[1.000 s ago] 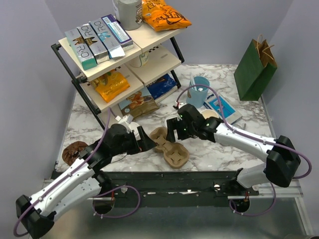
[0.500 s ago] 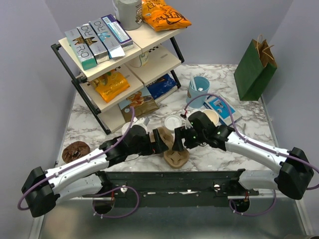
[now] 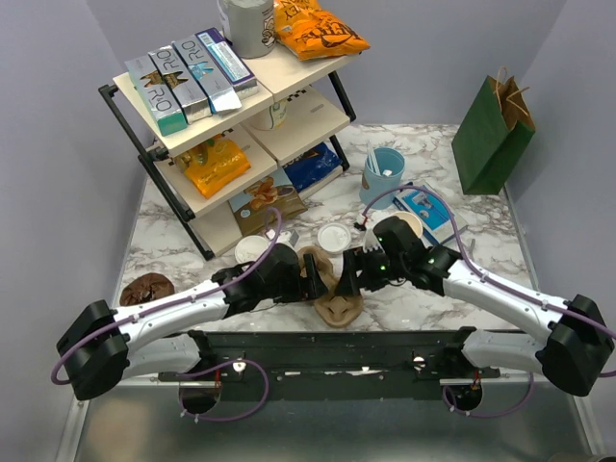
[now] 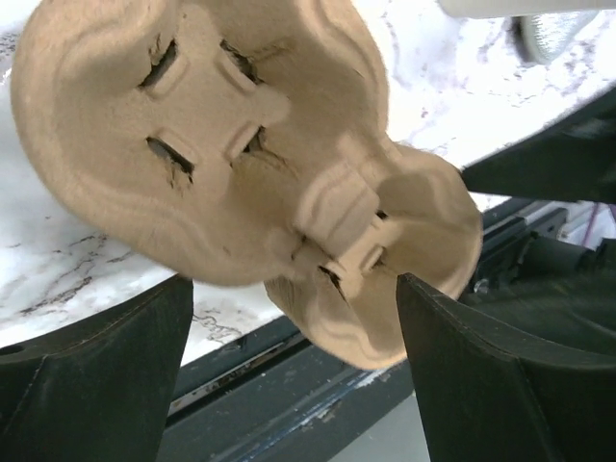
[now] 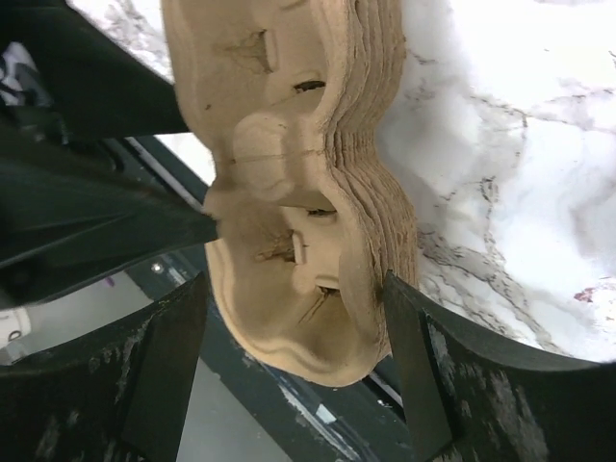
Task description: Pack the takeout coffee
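Both your grippers are spread wide at the cup-carrier stack [image 3: 339, 308] — the takeout coffee [image 3: 334, 238] is in neither.

Your left gripper [image 3: 316, 279] sits at the stack's left side. Its fingers [image 4: 106, 385] are released and far apart, and the top carrier's waist and one lobe lie between them. Whether they touch the pulp can't be told. Your right gripper [image 3: 346, 279] faces it from the right, fingers [image 5: 452, 385] also parted wide and straddling the stack's near end. One finger is just beside the layered edge, with no clamp visible, and neither gripper holds anything. Loose white lids lie flat on the marble table [image 3: 428, 149] — just behind the stack and near both grippers.
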### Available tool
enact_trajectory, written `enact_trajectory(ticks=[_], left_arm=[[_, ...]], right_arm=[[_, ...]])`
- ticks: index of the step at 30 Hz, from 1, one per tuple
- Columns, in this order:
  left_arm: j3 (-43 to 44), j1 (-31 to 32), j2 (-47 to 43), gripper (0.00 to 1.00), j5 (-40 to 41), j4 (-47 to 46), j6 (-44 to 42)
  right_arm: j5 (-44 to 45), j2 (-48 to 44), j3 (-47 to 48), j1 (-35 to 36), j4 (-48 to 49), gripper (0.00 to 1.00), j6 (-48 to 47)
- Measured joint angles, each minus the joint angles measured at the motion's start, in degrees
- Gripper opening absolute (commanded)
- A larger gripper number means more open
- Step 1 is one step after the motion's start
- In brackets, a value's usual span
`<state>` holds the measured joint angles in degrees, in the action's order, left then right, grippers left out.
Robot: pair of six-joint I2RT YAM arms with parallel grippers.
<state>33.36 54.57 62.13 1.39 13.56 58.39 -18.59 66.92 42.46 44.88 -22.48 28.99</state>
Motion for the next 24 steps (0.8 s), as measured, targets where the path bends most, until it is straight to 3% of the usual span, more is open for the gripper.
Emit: enact_trajectory(ticks=[5,14,18,24], left_arm=[[0.07,0.68,3.54,0.81,0.57,-0.61,0.22],[2.12,1.49,5.92,0.57,1.88,-0.02,0.22],[3.67,2.01,5.92,0.38,2.95,1.25,0.31],[4.59,2.25,5.92,0.31,3.54,2.86,0.35]], right_arm=[[-2.54,-0.81,-0.07,-0.11,0.37,0.77,0.85],[-5.20,-0.63,-0.83,-0.37,0.96,0.76,2.05],[-5.18,-1.14,-0.83,-0.37,0.96,0.76,1.99],[-4.76,-1.79,-0.85,-0.37,0.55,0.76,1.07]])
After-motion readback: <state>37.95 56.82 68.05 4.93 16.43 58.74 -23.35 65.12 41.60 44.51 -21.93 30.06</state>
